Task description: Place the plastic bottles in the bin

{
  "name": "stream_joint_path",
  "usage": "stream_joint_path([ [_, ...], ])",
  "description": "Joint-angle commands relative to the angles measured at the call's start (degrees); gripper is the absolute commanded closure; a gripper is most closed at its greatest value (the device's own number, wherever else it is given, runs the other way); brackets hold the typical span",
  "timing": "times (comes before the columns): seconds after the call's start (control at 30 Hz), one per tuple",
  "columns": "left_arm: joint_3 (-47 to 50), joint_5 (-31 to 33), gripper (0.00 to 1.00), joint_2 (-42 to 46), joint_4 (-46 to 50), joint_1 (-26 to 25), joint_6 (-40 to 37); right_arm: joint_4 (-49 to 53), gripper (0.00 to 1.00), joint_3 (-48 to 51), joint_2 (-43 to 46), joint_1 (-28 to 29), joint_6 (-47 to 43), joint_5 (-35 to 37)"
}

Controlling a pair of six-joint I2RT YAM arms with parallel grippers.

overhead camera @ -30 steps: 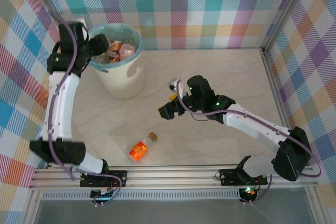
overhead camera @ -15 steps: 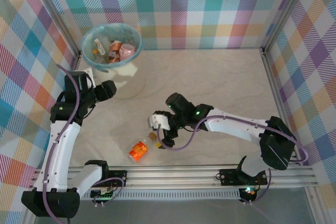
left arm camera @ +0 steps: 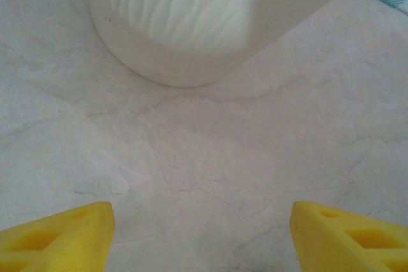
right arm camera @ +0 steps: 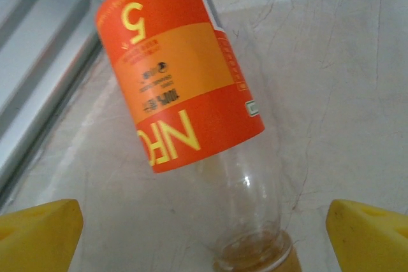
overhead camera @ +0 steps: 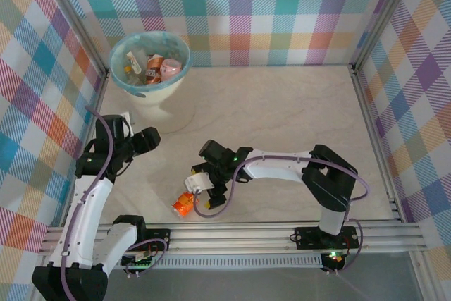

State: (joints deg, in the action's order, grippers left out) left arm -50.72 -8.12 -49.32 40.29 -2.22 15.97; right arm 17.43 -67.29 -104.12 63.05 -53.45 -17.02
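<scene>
The right gripper [overhead camera: 199, 189] has swung down over the bottle [right arm camera: 178, 74] by the near rail [overhead camera: 232, 232], jaws spread astride its neck and best closed squarely there, while the left gripper [left arm camera: 201, 234], spread and empty, faces the far-left bin [overhead camera: 151, 90].

Plaid walls [overhead camera: 282, 12] enclose a pale marbled tabletop [overhead camera: 282, 111] with seemingly aluminium rails [overhead camera: 232, 234] in front.

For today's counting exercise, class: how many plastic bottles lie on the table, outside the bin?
1. The bottle lies on its side near the front edge of the table, by the open right gripper. Others sit in the bin, some possibly hidden.
</scene>
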Motion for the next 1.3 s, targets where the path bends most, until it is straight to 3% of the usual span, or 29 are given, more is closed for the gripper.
stream_joint_path([
  [0.0,2.0,-0.5,0.27,0.7,-0.8,-0.3,1.9,0.0,0.02,-2.9,-2.4,1.3,-2.0,0.8],
  [0.3,3.4,1.1,0.27,0.7,-0.8,-0.3,2.0,0.6,0.12,-5.2,-7.5,1.8,-3.2,0.2],
  [0.73,3.1,0.4,0.26,-1.2,-2.1,-0.3,2.7,0.5,0.58,-4.5,-5.1,2.1,-2.1,3.7],
  [0.93,-0.1,-1.3,0.27,-3.0,-2.5,-0.4,2.8,-1.3,0.59,-1.8,-1.2,1.0,4.3,7.0],
  [1.27,-5.6,-12.7,0.25,-3.5,-11.9,-2.3,7.8,-9.1,0.57,3.5,9.7,-10.6,26.7,-1.1],
])
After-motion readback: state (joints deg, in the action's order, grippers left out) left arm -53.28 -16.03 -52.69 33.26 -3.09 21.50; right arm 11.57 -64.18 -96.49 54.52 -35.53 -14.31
